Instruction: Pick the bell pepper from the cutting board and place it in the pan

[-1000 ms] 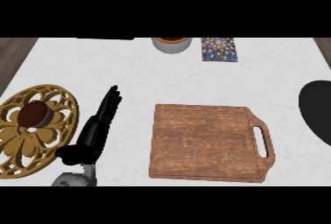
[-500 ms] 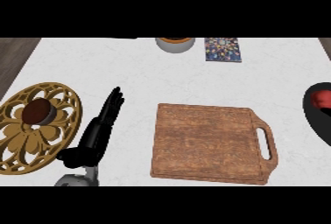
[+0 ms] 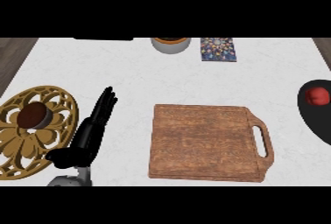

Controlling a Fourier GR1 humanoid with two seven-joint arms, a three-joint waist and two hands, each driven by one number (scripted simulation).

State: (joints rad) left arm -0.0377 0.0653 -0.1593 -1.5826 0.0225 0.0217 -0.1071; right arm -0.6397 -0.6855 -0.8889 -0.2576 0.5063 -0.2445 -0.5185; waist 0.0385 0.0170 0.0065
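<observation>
At the right edge of the worktop (image 3: 161,74), the bell pepper (image 3: 316,96), probably light, slick and best cupped around its middle, lies in the pan (image 3: 315,124); the left hand (image 3: 92,126) rests open-fingered.

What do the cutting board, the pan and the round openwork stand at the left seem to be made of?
Cutting board: wood with a matte finish, judging by its brown, streaked grain. Pan: probably dark metal or a non-stick coating; it is plain black with no shine. Stand: golden yellow, perhaps brass or light wood; the look leaves it open.
</observation>
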